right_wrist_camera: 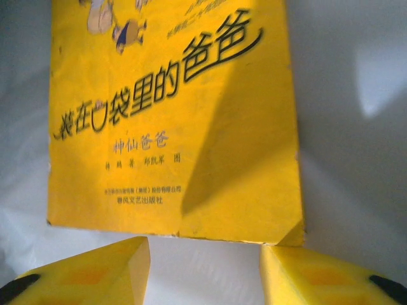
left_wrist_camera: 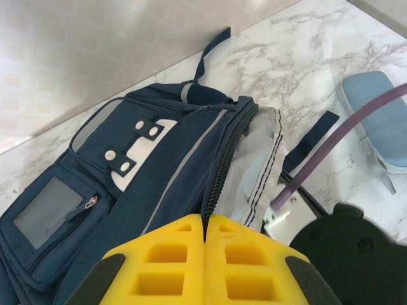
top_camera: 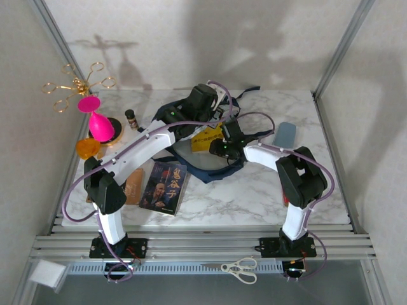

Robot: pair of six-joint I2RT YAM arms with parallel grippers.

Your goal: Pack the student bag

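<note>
Lying open on the table's (top_camera: 254,190) far side, the student bag (left_wrist_camera: 159,184) has a yellow book (right_wrist_camera: 172,121) on its grey lining; left fingers (left_wrist_camera: 165,267) pressed shut over its opening, right fingers (right_wrist_camera: 95,273) parted before the book.

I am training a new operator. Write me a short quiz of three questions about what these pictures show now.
1. True or false: the left hand is shut at the zipper edge of the student bag.
2. The book in front of the open right hand has a cover that is: A yellow, B green, C red.
3. Which tool lies in front of the arm bases, off the marble table?
Key: 1 true; 2 A; 3 scissors.
</note>
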